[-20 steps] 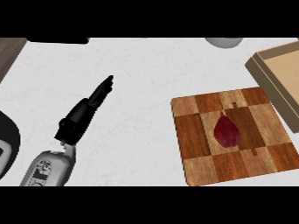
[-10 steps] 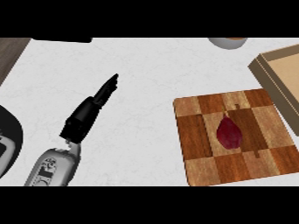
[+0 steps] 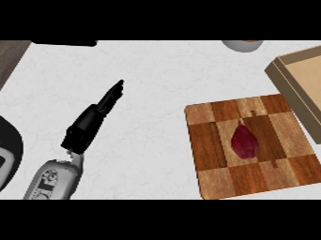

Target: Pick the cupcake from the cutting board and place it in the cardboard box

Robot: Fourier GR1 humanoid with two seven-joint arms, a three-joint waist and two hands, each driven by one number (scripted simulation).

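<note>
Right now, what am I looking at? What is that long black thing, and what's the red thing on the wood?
You are looking down from a robot's head at a white counter. The long black thing is the robot's left hand, on a grey forearm, fingers straight, holding nothing. Its right hand is out of sight. The checkered wood is a cutting board, and the dark red thing in its middle is what the robot should pick up; the task calls it a cupcake, though it looks flat and leaf-shaped from here. To the right sits an open cardboard box, where it should go. A small grey bowl-like thing peeks in at the top.
</note>
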